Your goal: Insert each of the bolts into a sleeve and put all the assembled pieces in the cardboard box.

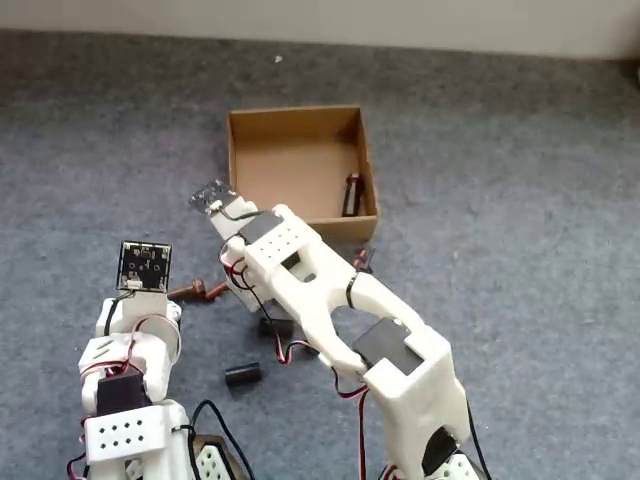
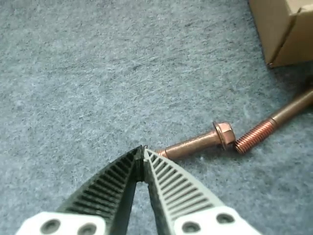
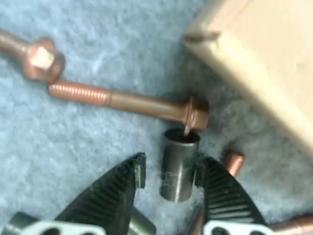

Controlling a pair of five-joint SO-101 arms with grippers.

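Straddling a dark sleeve (image 3: pixel 178 171), the right gripper (image 3: pixel 169 169) has its jaws apart. One finger sits against the sleeve wall with a gap on the other side, so it is not clamped. The sleeve's open end is just beside the flanged head of a copper bolt (image 3: pixel 127 102) lying on the grey carpet (image 3: pixel 98 147). That bolt's threaded end nearly meets the hex head of a second bolt (image 3: pixel 43 59). A corner of the cardboard box (image 3: pixel 264 58) is near. The left gripper (image 2: pixel 143 152) has its tips together, holding nothing, right at the shank end of the second bolt. In the high view, one assembled piece (image 1: pixel 352 195) lies in the box against a side wall. A loose sleeve (image 1: pixel 242 375) lies on the carpet between the arms, well apart from the box.
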